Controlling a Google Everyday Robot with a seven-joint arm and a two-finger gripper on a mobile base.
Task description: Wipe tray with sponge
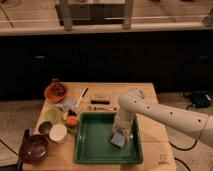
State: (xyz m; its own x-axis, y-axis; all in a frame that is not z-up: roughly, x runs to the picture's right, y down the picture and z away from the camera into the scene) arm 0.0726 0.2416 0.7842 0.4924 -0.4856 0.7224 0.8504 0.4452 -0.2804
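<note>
The dark green tray (92, 147) lies on the front part of the wooden table (155, 137). The small light blue-grey sponge (118, 140) rests on the tray floor at its right side. My gripper (121, 132) reaches down from the white arm (165, 114) that comes in from the right. It is shut on the sponge and holds it against the tray floor near the right rim.
Left of the tray stand a dark brown bowl (34, 148), a white cup (58, 133), a green bowl (52, 116) and an orange item (72, 121). Behind are an orange bowl (54, 92), a crumpled wrapper (67, 104), a pen (81, 95) and a dark bar (100, 101).
</note>
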